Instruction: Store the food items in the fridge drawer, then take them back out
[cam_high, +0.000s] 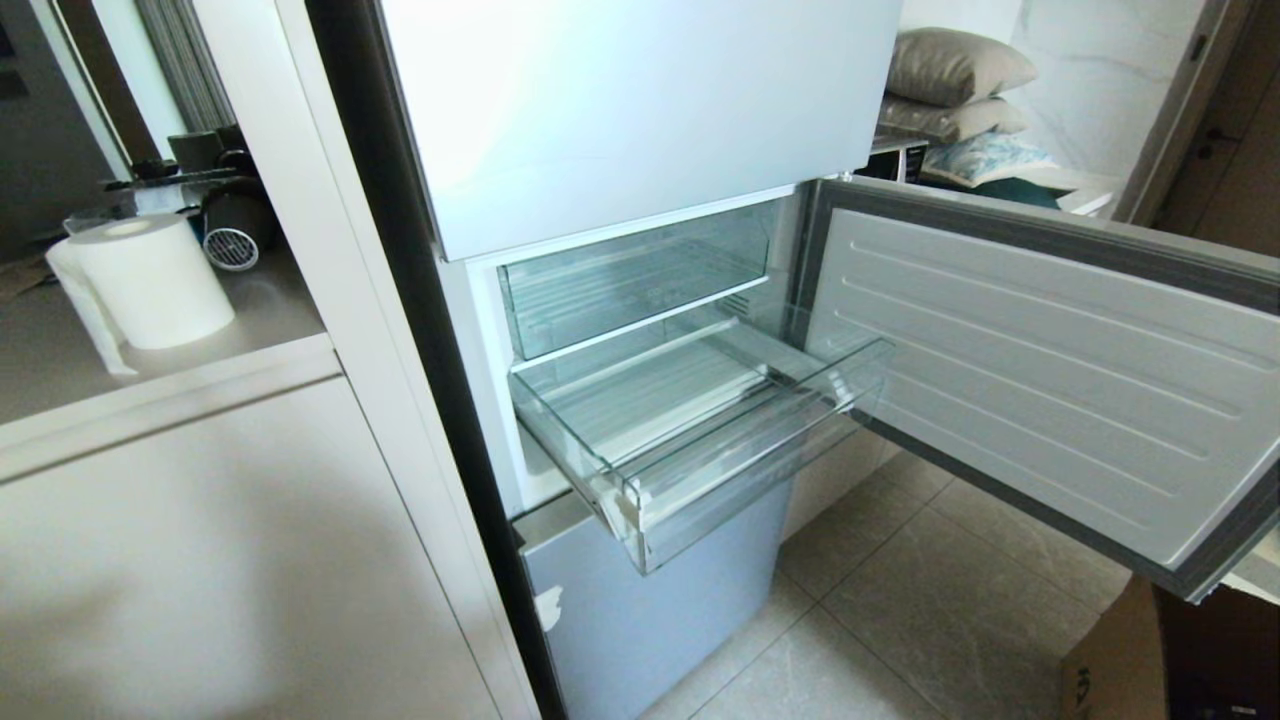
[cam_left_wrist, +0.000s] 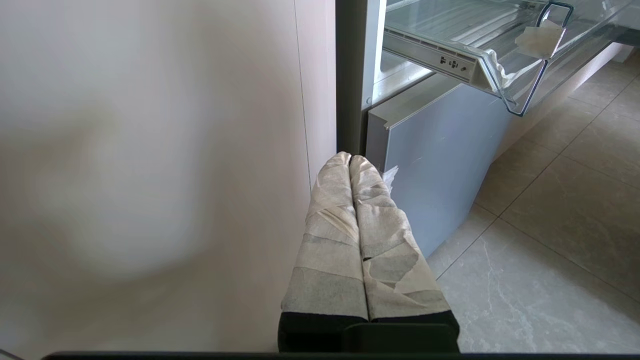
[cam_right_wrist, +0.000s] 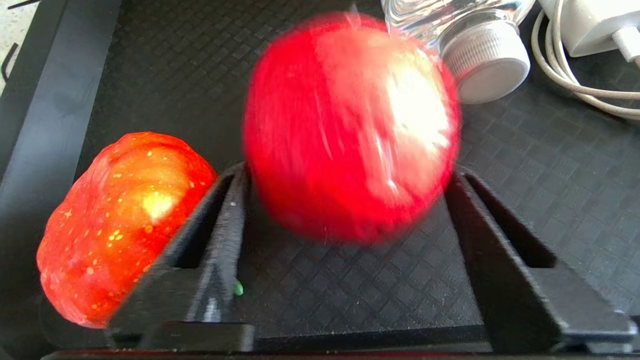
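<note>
The fridge drawer (cam_high: 700, 440) stands pulled out and holds nothing; the left wrist view shows its front corner with the white tape scrap (cam_left_wrist: 542, 37). Two food items lie on a black textured tray (cam_right_wrist: 165, 60). One is a glossy red apple (cam_right_wrist: 350, 125), the other an orange-red speckled fruit (cam_right_wrist: 120, 220). My right gripper (cam_right_wrist: 350, 175) is open, its black fingers (cam_right_wrist: 227, 220) wide on either side of the apple. The apple is blurred while the fingers are sharp. The speckled fruit lies outside one finger. My left gripper (cam_left_wrist: 350, 159) is shut and parked low beside the fridge.
The fridge door (cam_high: 1050, 370) hangs open on the right, over the tiled floor. A second clear bin (cam_high: 630, 280) sits above the drawer. A bottle cap (cam_right_wrist: 485, 60) and a white charger with cable (cam_right_wrist: 590, 25) lie beyond the apple. A cardboard box (cam_high: 1130, 660) stands at the lower right.
</note>
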